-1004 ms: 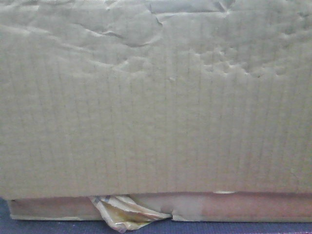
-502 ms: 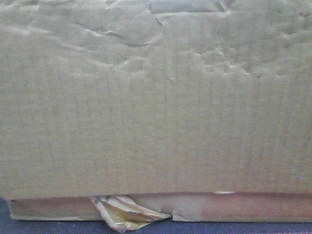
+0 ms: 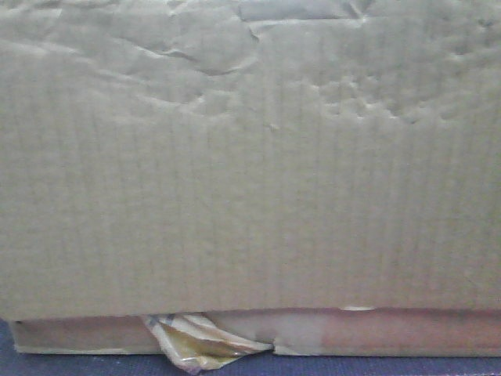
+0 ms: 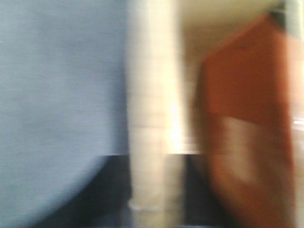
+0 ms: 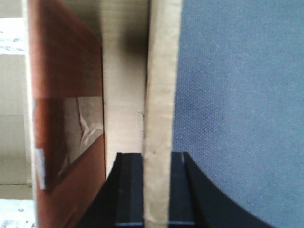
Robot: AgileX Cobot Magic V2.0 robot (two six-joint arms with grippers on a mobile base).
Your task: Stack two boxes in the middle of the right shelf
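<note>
A big creased cardboard box (image 3: 250, 157) fills the front view, close to the camera. Below its lower edge shows a red-brown box (image 3: 391, 333) with crumpled tape (image 3: 196, 341). In the right wrist view my right gripper (image 5: 156, 157) is shut on a pale cardboard edge (image 5: 161, 95) of the big box, one black finger on each side. The red-brown box (image 5: 66, 118) stands to its left. The left wrist view is blurred: my left gripper (image 4: 152, 159) flanks a pale cardboard edge (image 4: 147, 95), with the red-brown box (image 4: 247, 118) to the right.
A blue-grey fabric surface lies on the outer side of each gripper (image 5: 237, 95) (image 4: 57, 95) and as a dark blue strip (image 3: 391, 366) under the boxes in the front view. The shelf is out of view.
The cardboard face in the front view has shifted only a hair up and left. Nothing has been let go or taken hold of.
</note>
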